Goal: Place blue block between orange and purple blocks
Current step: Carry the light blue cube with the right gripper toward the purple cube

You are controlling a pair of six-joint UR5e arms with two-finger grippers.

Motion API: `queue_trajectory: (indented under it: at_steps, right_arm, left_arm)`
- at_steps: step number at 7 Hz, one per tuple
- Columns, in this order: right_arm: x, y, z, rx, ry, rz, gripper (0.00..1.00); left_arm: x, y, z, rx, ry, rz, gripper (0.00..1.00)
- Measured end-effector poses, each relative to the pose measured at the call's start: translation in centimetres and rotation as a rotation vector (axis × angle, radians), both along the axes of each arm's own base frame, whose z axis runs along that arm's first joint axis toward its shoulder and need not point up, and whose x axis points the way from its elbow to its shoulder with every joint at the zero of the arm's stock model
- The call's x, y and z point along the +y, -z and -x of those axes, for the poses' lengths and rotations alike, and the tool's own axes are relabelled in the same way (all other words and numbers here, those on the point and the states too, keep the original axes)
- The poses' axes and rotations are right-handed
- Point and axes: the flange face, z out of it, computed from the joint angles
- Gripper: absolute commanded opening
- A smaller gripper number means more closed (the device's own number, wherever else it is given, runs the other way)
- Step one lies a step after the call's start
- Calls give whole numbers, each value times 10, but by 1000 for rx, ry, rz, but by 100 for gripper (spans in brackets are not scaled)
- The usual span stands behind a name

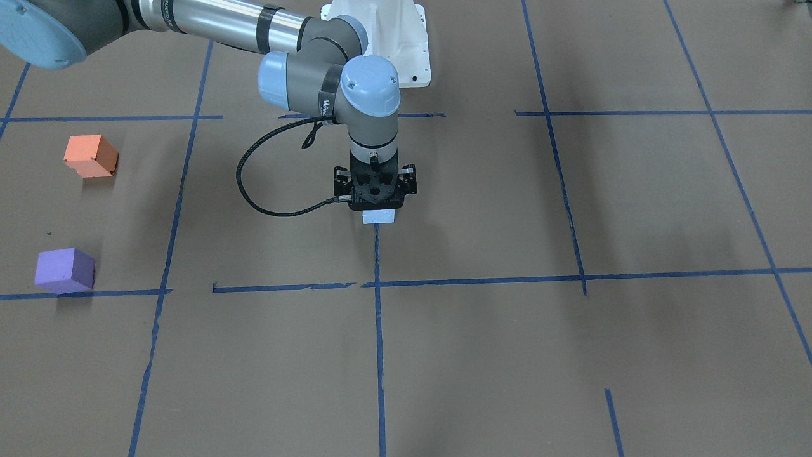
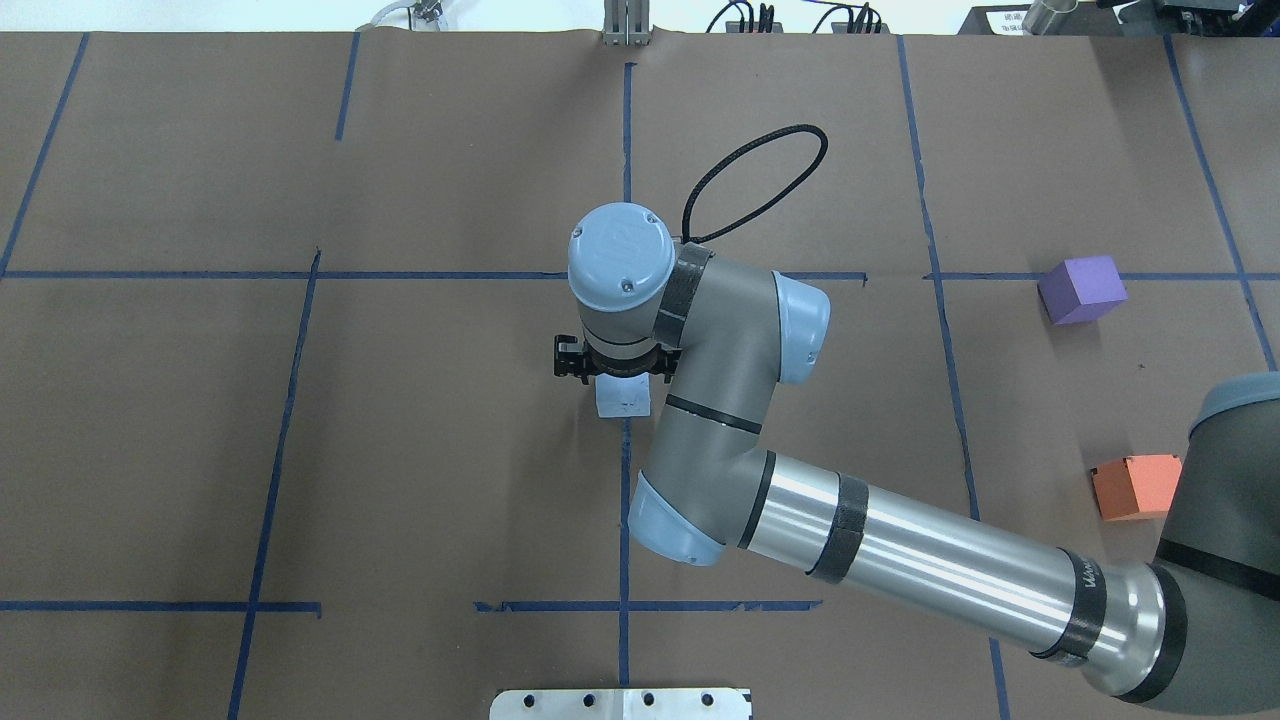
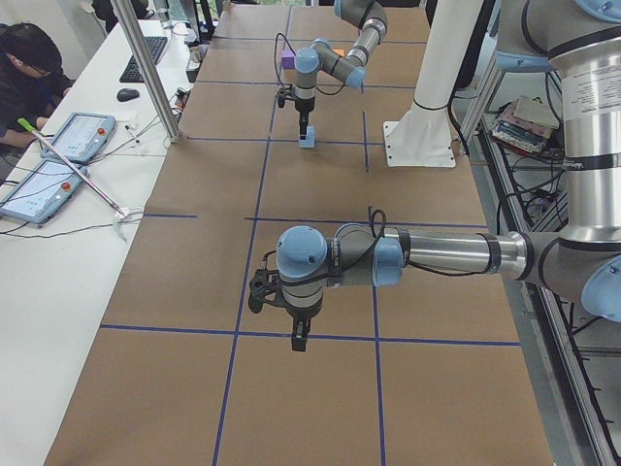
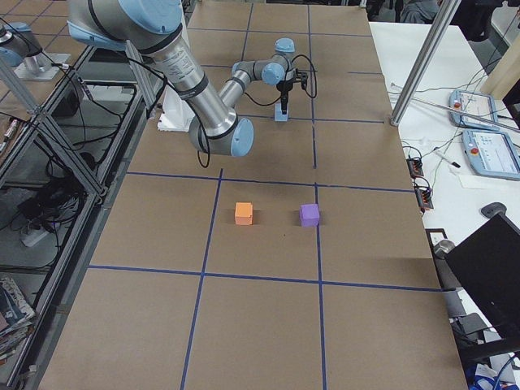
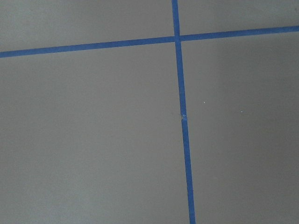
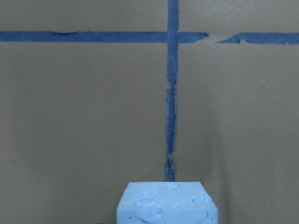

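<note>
Two arms inspected. Nearest, left gripper (image 3: 299, 338) hangs clear of the work; grip state open. Mid-table, right gripper (image 1: 377, 206) stands directly over blue block (image 1: 379, 217), evidently for pickup; clench unconfirmed. Farthest, purple block (image 2: 1081, 289) and orange block (image 2: 1135, 487) stand apart, leaving the receiving gap.

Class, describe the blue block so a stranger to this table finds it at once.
On the brown table with blue tape lines, find the right arm's pincer near the middle. The blue block is right under it, over a tape line. It is pale blue and alone, far from the orange block and purple block.
</note>
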Motion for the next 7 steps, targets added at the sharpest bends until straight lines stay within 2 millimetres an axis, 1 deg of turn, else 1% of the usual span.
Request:
queue_trajectory:
  at_steps: [1,2,3,4,5,6,7]
  right_arm:
    - [4,-8,5,13,16,-1,72]
    - [6,-13,10,24,24,0,29]
    - [6,-12,12,26,25,0,21]
    - [4,-9,11,20,23,-2,21]
    - [-2,-5,6,13,14,-3,21]
    - [-16,-5,-7,6,0,8,20]
    - [-33,-14,-27,0,-14,32,19]
  left_arm:
    - [0,-1,0,0,0,1,100]
    - [0,-1,0,0,0,2,100]
    - [0,-1,0,0,-1,1,100]
    - [1,-1,0,0,-1,1,100]
    - [1,-1,0,-1,-1,1,100]
    - [1,-1,0,-2,-2,0,100]
    - [1,-2,0,-4,-3,0,100]
